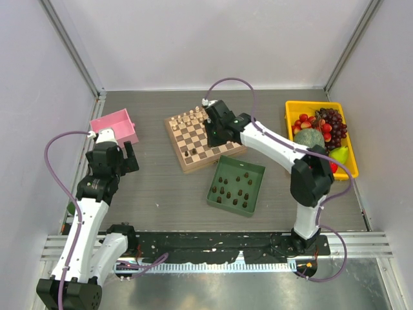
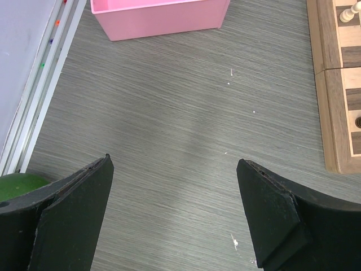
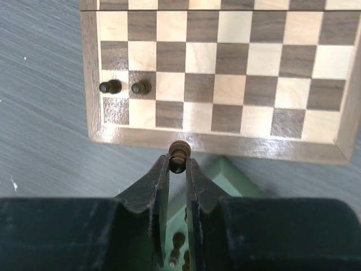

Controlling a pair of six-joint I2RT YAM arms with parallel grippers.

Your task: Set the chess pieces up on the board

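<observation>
**Dark pawn held at the board's edge**

The right claw (image 3: 179, 161) was clenched on a dark pawn (image 3: 179, 151), poised over the near border of the chessboard (image 3: 225, 144). Below it lay the green tray (image 1: 244, 161) with the other dark chessmen (image 1: 231, 188). Two dark pawns (image 3: 110, 87) stood side by side on the board. The placing step seemed in hand: the pawn likely needed lowering upright onto the square beside them. The left claw (image 2: 175, 186) hung released over the grey wood-grain surface (image 2: 169, 113), near a pink bin (image 2: 161, 17). Pale walls enclosed the cell.
</observation>
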